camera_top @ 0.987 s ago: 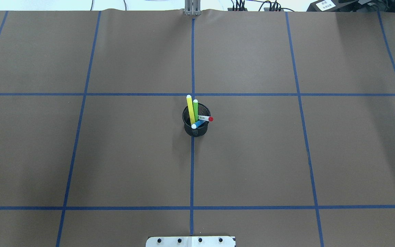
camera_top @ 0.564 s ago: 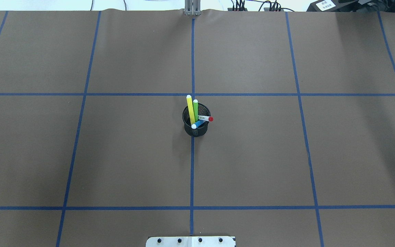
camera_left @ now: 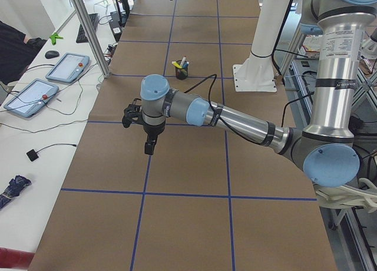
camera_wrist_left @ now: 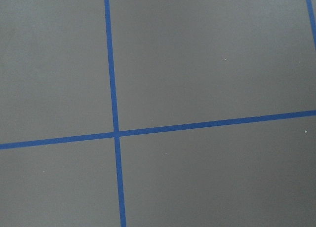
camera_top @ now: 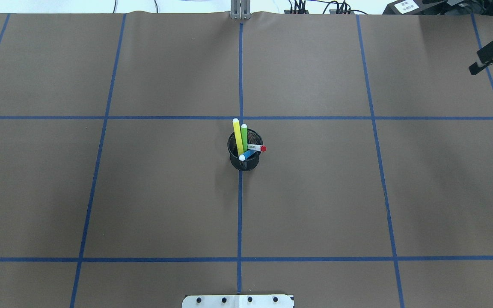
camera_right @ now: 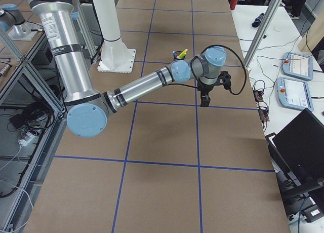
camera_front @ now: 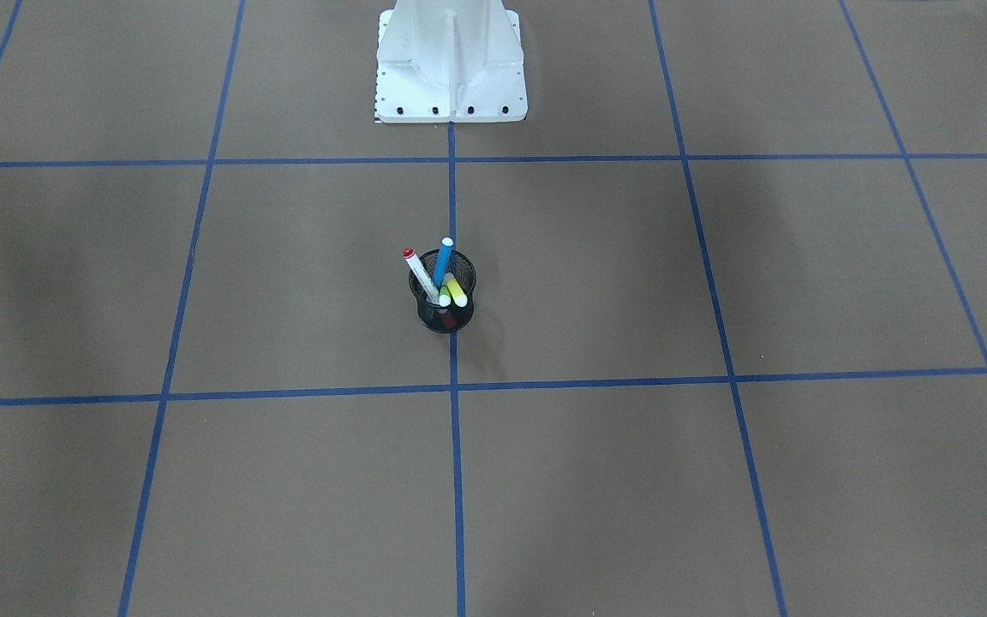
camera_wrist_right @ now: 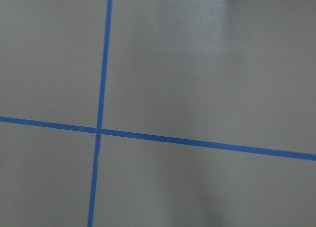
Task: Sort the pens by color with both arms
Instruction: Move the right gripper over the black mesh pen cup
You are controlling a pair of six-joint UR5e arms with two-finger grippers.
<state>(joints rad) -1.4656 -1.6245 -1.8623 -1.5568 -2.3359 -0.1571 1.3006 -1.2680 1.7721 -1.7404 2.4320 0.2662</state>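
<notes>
1. In the left side view, your left claw [camera_left: 151, 147] hangs over bare worktop [camera_top: 144, 192] at centre-left of the frame. It is fully open.
2. In the centre of the overhead frame, the yellow pen [camera_top: 238, 136], green pen [camera_top: 244, 133], blue pen [camera_top: 249, 153] and red-capped white pen [camera_top: 256, 148] all lean in the black mesh cup [camera_top: 246, 165]. No pen is sorted yet.
3. At the overhead frame's upper right edge, your right claw [camera_top: 488, 72] is spread and empty, well apart from the cup.
4. This looks like the approach step. Next, bring one claw over the cup and pinch a protruding pen top without tipping the cup.
</notes>
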